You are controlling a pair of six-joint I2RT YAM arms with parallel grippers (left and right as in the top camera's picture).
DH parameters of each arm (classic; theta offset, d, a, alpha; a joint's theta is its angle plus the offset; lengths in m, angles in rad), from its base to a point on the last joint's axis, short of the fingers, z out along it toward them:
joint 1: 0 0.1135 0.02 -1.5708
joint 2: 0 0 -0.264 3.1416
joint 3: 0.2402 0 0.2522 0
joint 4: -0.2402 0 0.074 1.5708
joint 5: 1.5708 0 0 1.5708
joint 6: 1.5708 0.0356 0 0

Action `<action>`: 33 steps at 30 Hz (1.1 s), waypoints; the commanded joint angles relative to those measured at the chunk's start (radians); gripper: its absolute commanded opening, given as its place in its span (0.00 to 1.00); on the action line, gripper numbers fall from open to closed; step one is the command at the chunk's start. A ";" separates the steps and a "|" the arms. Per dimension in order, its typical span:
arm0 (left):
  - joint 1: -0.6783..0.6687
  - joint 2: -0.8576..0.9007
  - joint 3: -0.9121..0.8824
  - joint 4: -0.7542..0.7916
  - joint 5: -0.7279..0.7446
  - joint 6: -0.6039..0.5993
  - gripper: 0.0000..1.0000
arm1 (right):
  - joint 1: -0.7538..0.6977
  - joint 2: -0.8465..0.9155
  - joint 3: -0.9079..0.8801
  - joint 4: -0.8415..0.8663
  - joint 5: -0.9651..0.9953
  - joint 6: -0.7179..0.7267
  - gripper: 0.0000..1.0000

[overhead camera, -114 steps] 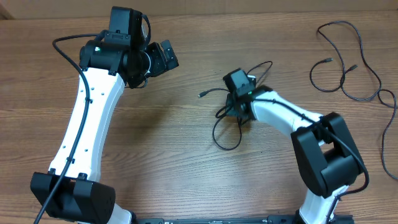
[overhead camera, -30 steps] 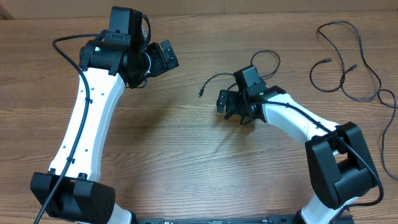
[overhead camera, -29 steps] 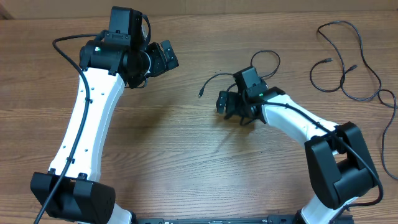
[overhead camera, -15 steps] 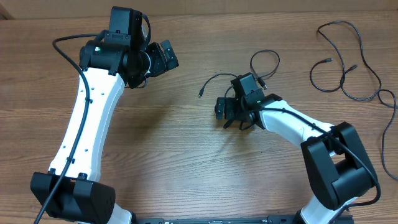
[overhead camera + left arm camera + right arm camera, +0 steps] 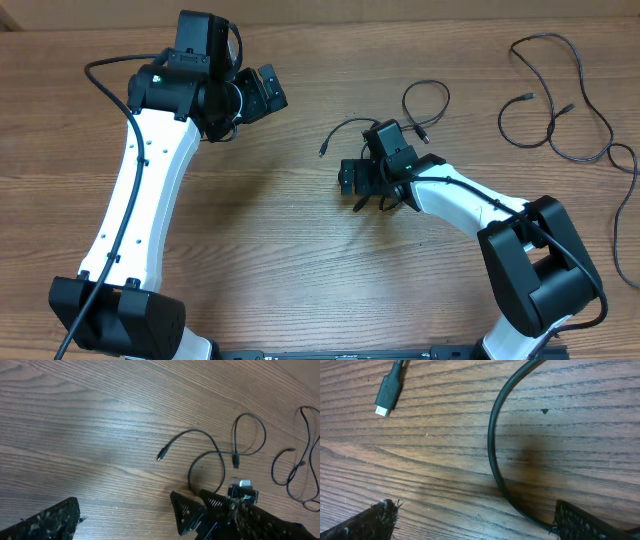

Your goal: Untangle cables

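Observation:
A short black cable [image 5: 348, 125] lies mid-table, one plug [image 5: 322, 152] at its left end and a small loop [image 5: 426, 98] at its right. It shows in the left wrist view as an arc [image 5: 196, 433] and in the right wrist view as a curve [image 5: 492, 445] with its plug [image 5: 387, 392]. A longer cable [image 5: 560, 95] winds at the far right, apart from the short one. My right gripper [image 5: 353, 189] hovers open just near of the short cable; the cord runs by its right finger [image 5: 590, 520]. My left gripper [image 5: 274, 90] is open, raised at the upper left.
The right arm's white link [image 5: 460, 195] stretches from the lower right towards the centre. The left arm's white link [image 5: 140, 190] crosses the left side, with its thick black wire [image 5: 105, 68] looping above. Bare wood [image 5: 300, 260] lies between the arms.
The right gripper has slid left and a little nearer, off the short cable, so the cable's small loop and right plug show. The left arm has not moved.

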 commanded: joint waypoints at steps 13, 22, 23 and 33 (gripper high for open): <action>-0.006 0.013 -0.003 0.001 -0.013 0.016 0.99 | 0.031 0.051 -0.011 0.002 0.005 0.000 1.00; -0.006 0.013 -0.003 0.001 -0.013 0.016 1.00 | 0.031 0.108 -0.011 0.008 0.005 -0.001 1.00; -0.006 0.013 -0.003 0.001 -0.013 0.016 1.00 | 0.031 0.108 -0.011 0.012 0.006 -0.001 1.00; -0.006 0.013 -0.003 0.001 -0.013 0.016 1.00 | 0.031 0.108 -0.011 0.098 0.130 -0.185 0.98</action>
